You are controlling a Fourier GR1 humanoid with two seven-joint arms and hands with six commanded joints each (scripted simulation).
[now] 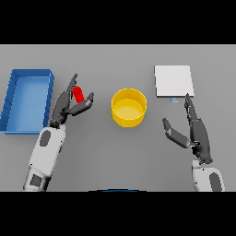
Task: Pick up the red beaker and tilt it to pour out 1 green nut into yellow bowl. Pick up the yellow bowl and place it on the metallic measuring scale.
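Grey table (115,152): left of the yellow bowl (129,107), the left hand (69,107) is open around the red beaker (78,94), seemingly readying a grasp. Right of the bowl, the right hand (196,131) waits with fingers spread, below the metallic scale (173,81).

Left hand (69,103) around red beaker (78,94), yellow bowl (129,107) between it and open-fingered right hand (196,131).

table (115,156): matt grey | yellow bowl (129,108): smooth, plastic-like | scale (173,80): pale, matt | bin (26,100): smooth blue
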